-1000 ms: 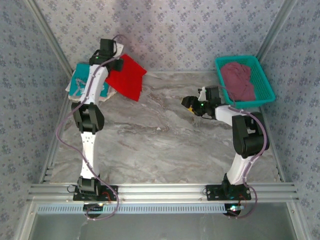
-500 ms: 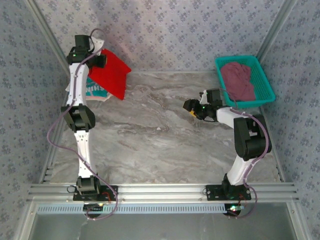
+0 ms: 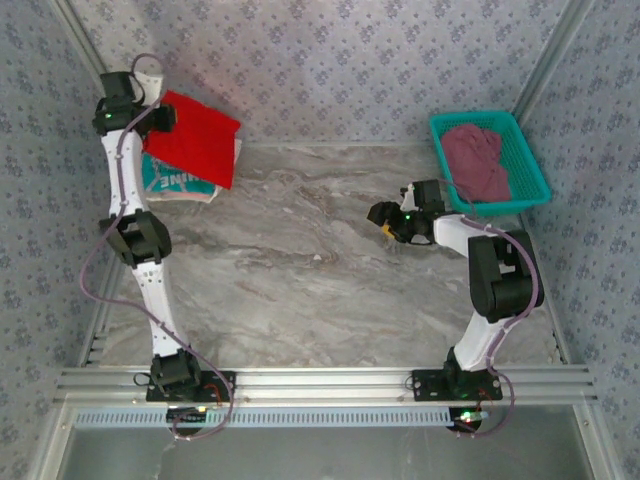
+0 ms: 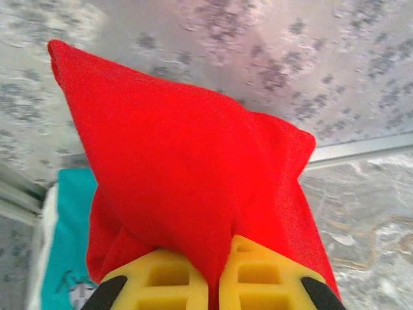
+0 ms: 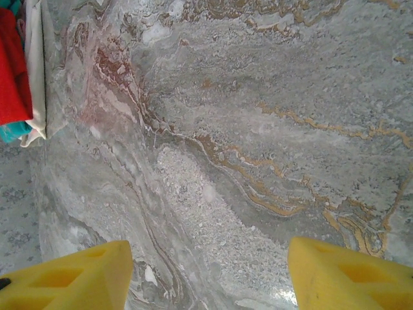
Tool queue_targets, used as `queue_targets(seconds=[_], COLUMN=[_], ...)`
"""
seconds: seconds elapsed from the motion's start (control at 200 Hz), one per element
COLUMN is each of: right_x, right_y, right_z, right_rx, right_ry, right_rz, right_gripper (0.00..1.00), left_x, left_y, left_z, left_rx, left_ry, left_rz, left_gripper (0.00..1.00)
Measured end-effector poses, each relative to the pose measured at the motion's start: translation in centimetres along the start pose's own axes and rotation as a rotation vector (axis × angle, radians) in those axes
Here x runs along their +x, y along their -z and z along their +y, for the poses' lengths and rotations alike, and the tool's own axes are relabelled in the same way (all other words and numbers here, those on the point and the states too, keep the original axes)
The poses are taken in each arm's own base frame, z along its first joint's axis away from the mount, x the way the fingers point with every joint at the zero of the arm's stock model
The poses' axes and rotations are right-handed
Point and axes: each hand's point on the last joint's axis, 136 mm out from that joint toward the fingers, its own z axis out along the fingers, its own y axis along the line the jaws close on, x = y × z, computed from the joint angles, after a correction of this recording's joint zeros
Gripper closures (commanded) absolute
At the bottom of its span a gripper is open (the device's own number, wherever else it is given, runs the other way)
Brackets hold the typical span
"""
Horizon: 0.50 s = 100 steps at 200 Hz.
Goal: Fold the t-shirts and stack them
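Cloth is hanging limp from my left claw (image 4: 213,284), which is clamping the red t-shirt (image 4: 187,161) by a bunched edge, above the teal t-shirt (image 3: 170,182) at the desk's (image 3: 300,270) far-left corner. I am judging it light, soft and floppy, so gripping a folded edge through every layer is looking safest. My right claw (image 5: 206,271) is hovering spread apart over bare desk; the maroon t-shirt (image 3: 475,160) is lying crumpled in the basket (image 3: 505,204).
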Motion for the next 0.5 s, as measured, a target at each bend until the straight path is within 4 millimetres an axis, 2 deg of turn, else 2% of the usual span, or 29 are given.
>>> queue_targets(seconds=[0.035,0.125,0.145,0.185,0.225,0.235,0.36,0.5], right_x=[0.0,0.1,0.1,0.1,0.0,0.1,0.1,-0.1], right_y=[0.1,0.2,0.3,0.3,0.4,0.4,0.5,0.9], right_z=[0.0,0.0,0.0,0.1,0.1,0.1,0.2,0.4], right_rx=[0.002,0.005,0.006,0.007,0.006,0.006,0.008,0.012], right_ry=[0.0,-0.002,-0.002,-0.002,-0.001,-0.001,-0.002,0.007], right_rz=[0.0,0.0,0.001,-0.001,-0.001,-0.001,-0.001,-0.012], right_gripper=[0.33,0.33,0.33,0.33,0.33,0.33,0.33,0.33], left_x=[0.1,0.7,1.0,1.8,2.6,2.8,5.1,4.7], left_y=[-0.1,-0.7,-1.0,-1.7,-2.3,-2.5,-4.1,-4.0], left_z=[1.2,4.0,4.7,5.9,6.9,7.2,8.9,9.0], left_rx=[-0.014,-0.056,-0.07,-0.096,-0.121,-0.13,-0.193,-0.223], left_ry=[0.008,0.02,0.023,0.024,0.025,0.026,0.037,0.066], left_rz=[-0.012,-0.027,-0.026,-0.018,-0.01,-0.007,0.041,0.035], left_gripper=[1.0,0.83,0.73,0.44,0.07,0.02,0.0,0.0])
